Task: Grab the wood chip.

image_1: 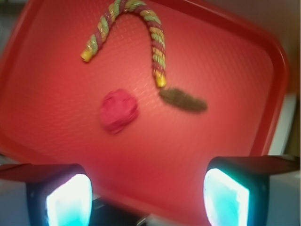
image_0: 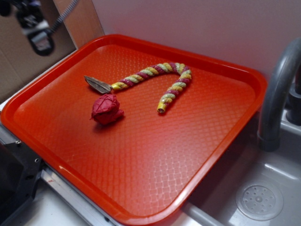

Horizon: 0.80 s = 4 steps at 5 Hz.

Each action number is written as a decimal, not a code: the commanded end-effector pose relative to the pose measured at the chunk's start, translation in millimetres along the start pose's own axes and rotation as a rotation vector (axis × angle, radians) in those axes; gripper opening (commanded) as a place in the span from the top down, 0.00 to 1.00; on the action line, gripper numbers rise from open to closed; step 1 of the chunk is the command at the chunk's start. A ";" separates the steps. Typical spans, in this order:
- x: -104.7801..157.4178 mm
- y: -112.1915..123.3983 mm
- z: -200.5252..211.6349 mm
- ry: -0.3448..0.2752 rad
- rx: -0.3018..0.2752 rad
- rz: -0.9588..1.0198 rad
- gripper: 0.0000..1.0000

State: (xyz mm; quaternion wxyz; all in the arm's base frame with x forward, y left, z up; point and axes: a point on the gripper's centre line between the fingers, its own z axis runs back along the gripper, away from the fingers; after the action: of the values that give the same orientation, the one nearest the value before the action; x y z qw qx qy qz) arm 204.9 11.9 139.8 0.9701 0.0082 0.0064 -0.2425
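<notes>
We see a bright red plastic tray (image_0: 155,174) with a fine embossed diamond texture and a raised rim, set at an angle across a pale desk (image_0: 56,209) and partly overhanging a grey sink basin (image_0: 277,179). A grey curved faucet pipe (image_0: 277,89) rises at the tray's right edge, and a round perforated drain (image_0: 259,201) lies in the basin floor below it. Behind the tray stands a plain white wall (image_0: 197,23), with a brown wooden panel (image_0: 82,21) at the upper left. On the tray, the small flat leaf-shaped sliver of dark brown-grey wood (image_0: 98,84) lies flat toward the far left part, pointed at both ends; one tip sits just beside the yellow end of a yellow-and-maroon twisted rope (image_0: 157,77), which arches across the tray in a hook shape. A red wrinkly cloth-like ball (image_0: 106,109) rests near the sliver, just in front of it. In the wrist view, our gripper (image_1: 148,197) hangs above the tray's near edge, well apart from all three objects, its two fingers (image_1: 225,195) spread wide with nothing between them, the inner faces glowing pale cyan.
</notes>
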 end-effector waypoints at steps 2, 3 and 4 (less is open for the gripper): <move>20.3 19.5 -81.5 -0.031 0.011 -0.659 0.00; 30.9 21.6 -95.7 -0.068 -0.009 -0.650 0.00; 39.6 25.5 -116.1 -0.020 0.057 -0.613 0.00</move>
State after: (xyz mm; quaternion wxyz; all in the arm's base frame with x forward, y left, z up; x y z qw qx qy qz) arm 246.3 28.4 19.3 0.8580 0.0145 0.0084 -0.5134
